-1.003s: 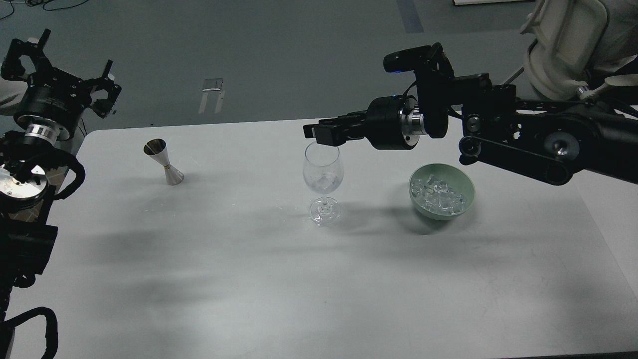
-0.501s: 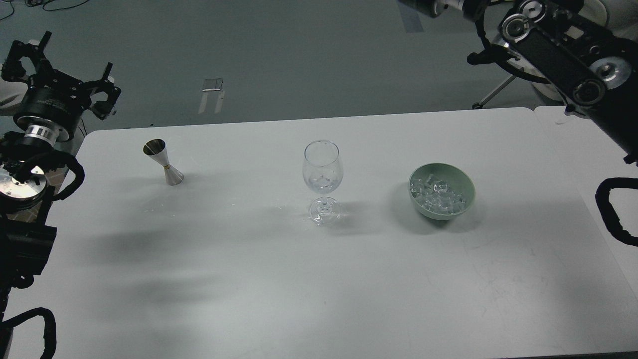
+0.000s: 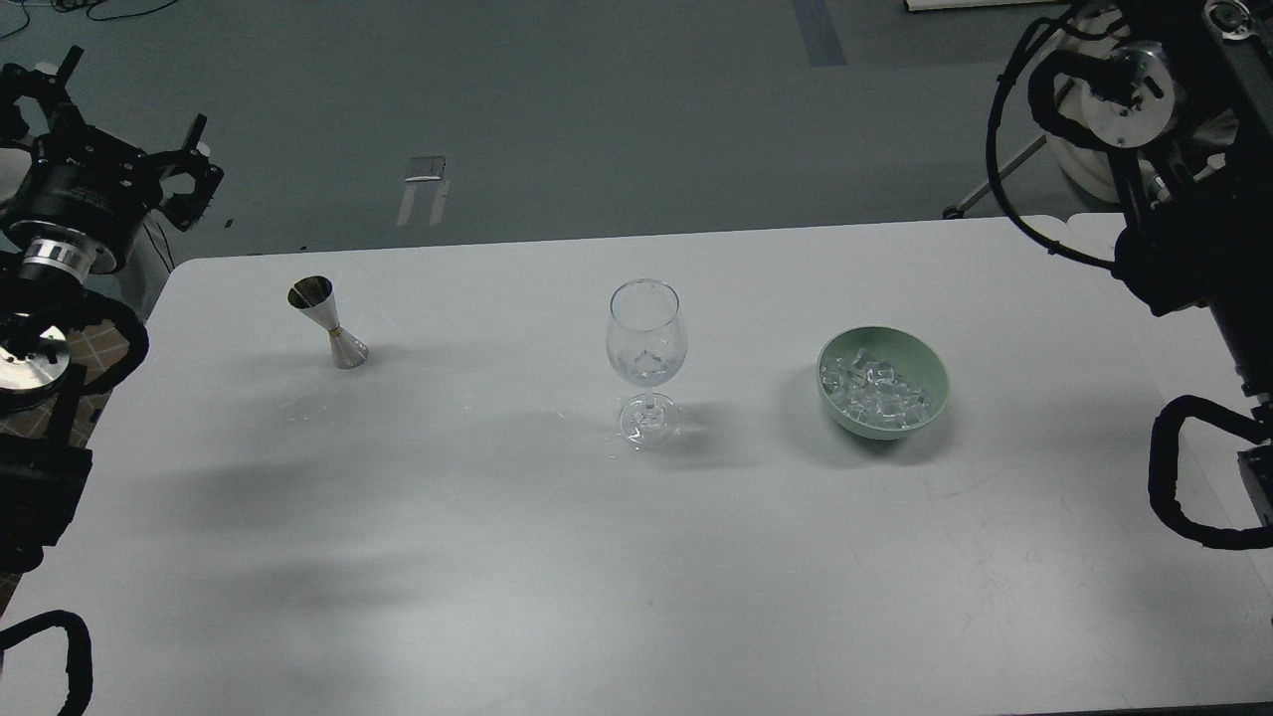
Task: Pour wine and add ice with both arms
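Left gripper [image 3: 99, 149]: sitting up at the far left, off the table's edge, its black claws spreading wide apart and gripping nothing.
Right gripper: lying outside the picture; only the right arm [image 3: 1183, 249] is showing at the right edge, so how its fingers are standing cannot be told.
Left arm [image 3: 45, 328]: running down the left edge, with a silver joint cap and looping black cables showing.
Table [image 3: 497, 557]: white, carrying three things in a row across its far half.
Measuring cup [image 3: 326, 321]: a small steel hourglass-shaped one, standing upright at the left of the row, well apart from the glass.
Glass [image 3: 645, 343]: a clear stemmed one, standing upright near the middle of the table, between the measuring cup and the bowl, touching neither.
Wine: possibly lying as a shallow clear pool low in the glass, though it is too faint to be sure.
Ice in the glass [image 3: 646, 360]: at least one clear chunk seeming to rest in the lower part of the glass.
Bowl [image 3: 925, 363]: pale green, sitting to the right of the glass.
Ice [image 3: 877, 390]: heaping as small glassy chunks inside the bowl.
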